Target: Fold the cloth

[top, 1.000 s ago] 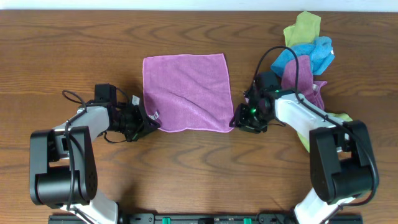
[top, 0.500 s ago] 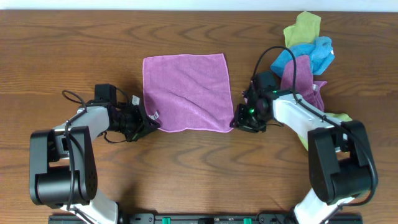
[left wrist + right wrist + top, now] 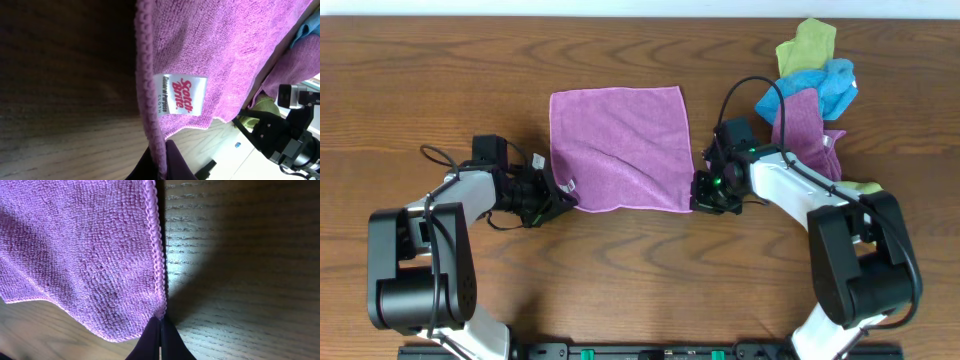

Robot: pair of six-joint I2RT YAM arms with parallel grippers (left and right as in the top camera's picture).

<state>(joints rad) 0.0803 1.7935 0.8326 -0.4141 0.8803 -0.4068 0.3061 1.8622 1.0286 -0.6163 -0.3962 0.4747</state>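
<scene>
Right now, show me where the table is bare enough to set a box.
Bare wood: the far-left table beside the purple cloth; the near strip between both arms. Crowded: the far-right cloth pile, and the cloth's near corners, where the left gripper and right gripper sit.

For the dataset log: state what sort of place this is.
Likely a robotics lab workbench: a wooden table, a left arm and right arm based at its near edge, one purple cloth spread flat, spare cloths heaped in a corner.
</scene>
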